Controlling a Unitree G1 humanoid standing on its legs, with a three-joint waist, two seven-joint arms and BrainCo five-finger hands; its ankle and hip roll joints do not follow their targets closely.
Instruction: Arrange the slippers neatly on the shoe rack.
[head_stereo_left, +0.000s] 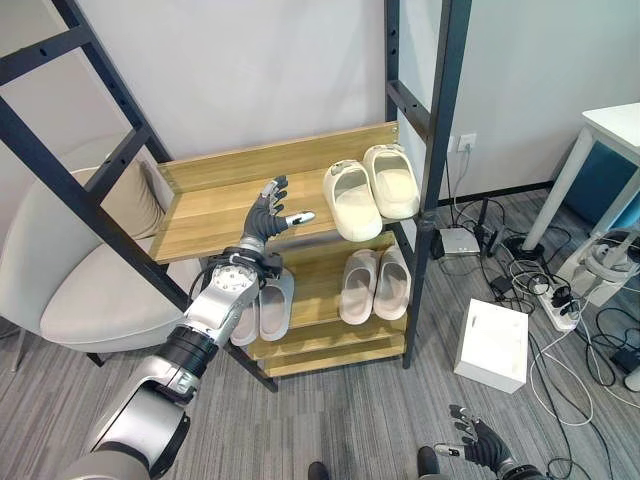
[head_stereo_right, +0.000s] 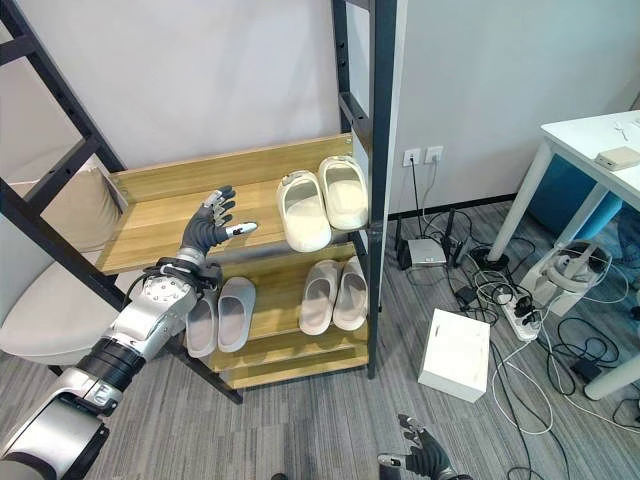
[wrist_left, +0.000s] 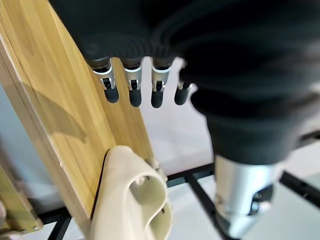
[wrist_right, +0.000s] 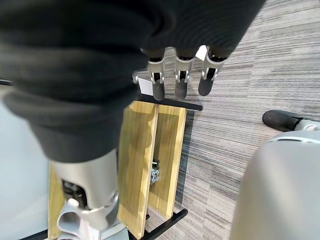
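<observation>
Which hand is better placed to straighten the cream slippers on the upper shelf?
Left. The left hand is open over the upper shelf, beside the cream slippers; the right hand hangs low near the floor.

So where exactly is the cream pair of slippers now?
The cream pair of slippers lies side by side at the right end of the shoe rack's upper shelf, against the black upright post, just right of the open left hand.
</observation>
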